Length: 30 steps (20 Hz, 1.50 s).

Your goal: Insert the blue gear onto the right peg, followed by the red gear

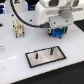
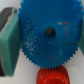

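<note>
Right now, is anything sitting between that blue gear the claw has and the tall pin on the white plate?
No. In the exterior view, only bare white table separates the blue gear from the right peg.

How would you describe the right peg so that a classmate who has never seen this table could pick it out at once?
Find the white table, then the white plate with a black border lying on it below the arm. Two thin dark pins stand on that plate; the right peg is the taller one, toward the exterior view's right, unlike the shorter pin beside it.
</note>
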Available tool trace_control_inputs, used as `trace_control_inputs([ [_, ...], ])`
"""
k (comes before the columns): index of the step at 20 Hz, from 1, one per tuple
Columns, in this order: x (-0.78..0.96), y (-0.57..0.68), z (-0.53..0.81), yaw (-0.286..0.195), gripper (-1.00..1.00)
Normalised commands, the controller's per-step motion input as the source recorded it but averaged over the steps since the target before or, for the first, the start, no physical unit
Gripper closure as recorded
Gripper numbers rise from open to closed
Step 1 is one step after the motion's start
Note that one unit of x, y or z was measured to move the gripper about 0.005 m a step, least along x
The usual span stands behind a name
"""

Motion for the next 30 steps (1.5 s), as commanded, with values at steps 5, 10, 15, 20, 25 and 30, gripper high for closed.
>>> trace_control_inputs([
  [5,0.21,0.0,0.39,0.0,1.0],
  [10,0.4,-0.05,0.51,0.0,1.0],
  [15,0.48,-0.09,0.54,0.0,1.0],
  [20,0.6,-0.25,0.44,0.0,1.0],
  [25,0.65,-0.28,0.37,0.0,1.0],
  [30,0.68,-0.31,0.23,0.0,1.0],
])
